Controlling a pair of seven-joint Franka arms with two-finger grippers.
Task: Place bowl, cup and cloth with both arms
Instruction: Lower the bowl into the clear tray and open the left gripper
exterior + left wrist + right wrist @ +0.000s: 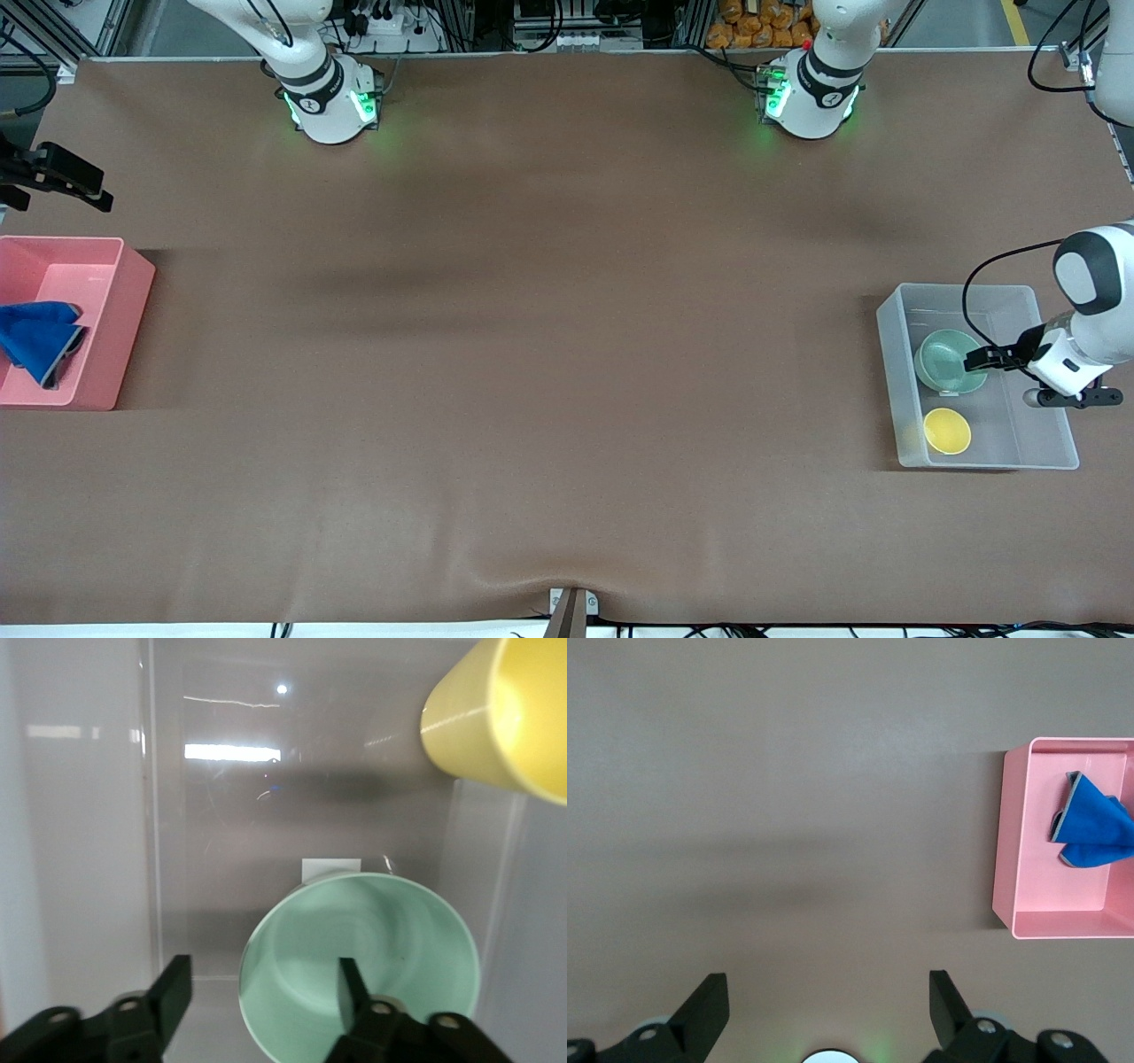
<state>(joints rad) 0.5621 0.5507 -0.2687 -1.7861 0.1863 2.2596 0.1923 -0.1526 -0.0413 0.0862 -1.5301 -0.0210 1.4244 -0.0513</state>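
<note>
The bowl (949, 361) and cup (947, 431) sat in the clear bin (1045, 443) at the frame's right, the cloth (37, 340) in the pink bin (124, 292) at its left, so placing looked done; the left gripper (266, 992) stood spread over the bowl's rim, the right gripper (829, 1010) waited spread above the table

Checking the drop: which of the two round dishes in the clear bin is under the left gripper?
The mint-green bowl, wider than the yellow cup beside it; the open left gripper straddles its rim.
</note>
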